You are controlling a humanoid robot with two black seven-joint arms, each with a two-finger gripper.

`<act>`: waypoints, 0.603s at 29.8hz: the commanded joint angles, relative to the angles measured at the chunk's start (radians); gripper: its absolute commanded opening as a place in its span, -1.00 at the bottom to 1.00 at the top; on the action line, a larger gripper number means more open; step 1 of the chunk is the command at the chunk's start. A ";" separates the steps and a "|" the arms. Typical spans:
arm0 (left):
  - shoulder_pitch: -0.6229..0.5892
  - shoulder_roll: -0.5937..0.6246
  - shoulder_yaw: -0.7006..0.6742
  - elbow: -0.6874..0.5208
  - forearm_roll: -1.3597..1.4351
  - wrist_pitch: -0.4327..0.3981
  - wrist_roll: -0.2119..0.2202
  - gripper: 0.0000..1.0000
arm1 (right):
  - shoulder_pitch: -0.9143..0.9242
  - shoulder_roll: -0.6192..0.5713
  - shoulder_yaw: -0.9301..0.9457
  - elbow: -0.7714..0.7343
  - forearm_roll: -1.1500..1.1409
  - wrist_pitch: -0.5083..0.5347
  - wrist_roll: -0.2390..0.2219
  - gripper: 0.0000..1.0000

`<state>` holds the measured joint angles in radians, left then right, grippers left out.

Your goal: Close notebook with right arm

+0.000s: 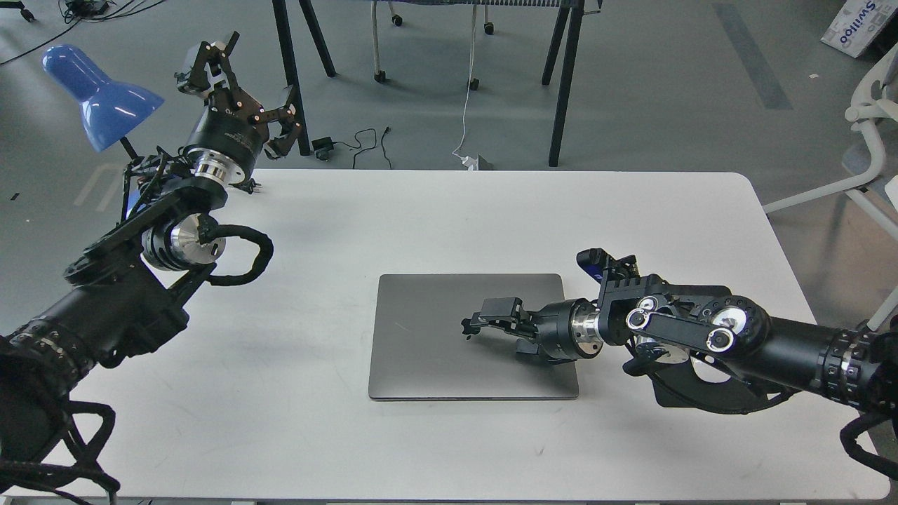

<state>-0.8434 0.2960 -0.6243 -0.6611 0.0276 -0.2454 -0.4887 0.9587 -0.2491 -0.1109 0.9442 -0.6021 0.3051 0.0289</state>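
Note:
The grey notebook, a laptop, lies shut and flat on the white table, near the front middle. My right gripper rests low on the right half of its lid, pointing left, with its fingers apart and holding nothing. My left gripper is raised above the table's far left corner, open and empty, well away from the notebook.
A blue desk lamp stands off the far left corner. A black mouse pad lies right of the notebook, mostly covered by my right arm. A white chair stands to the right. Black table legs stand behind.

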 commanded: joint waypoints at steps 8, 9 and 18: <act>0.000 0.000 0.000 0.000 0.000 0.000 0.000 1.00 | 0.077 -0.038 0.186 -0.008 0.012 0.006 0.000 1.00; 0.000 0.000 0.000 0.000 0.000 0.000 0.000 1.00 | 0.083 -0.050 0.213 -0.021 0.012 0.006 0.000 1.00; 0.000 -0.003 0.002 0.000 0.000 0.000 0.000 1.00 | 0.045 -0.036 0.797 -0.241 0.018 0.000 0.009 1.00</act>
<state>-0.8434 0.2933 -0.6227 -0.6618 0.0276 -0.2454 -0.4887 1.0266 -0.3031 0.4850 0.7711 -0.5859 0.3067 0.0379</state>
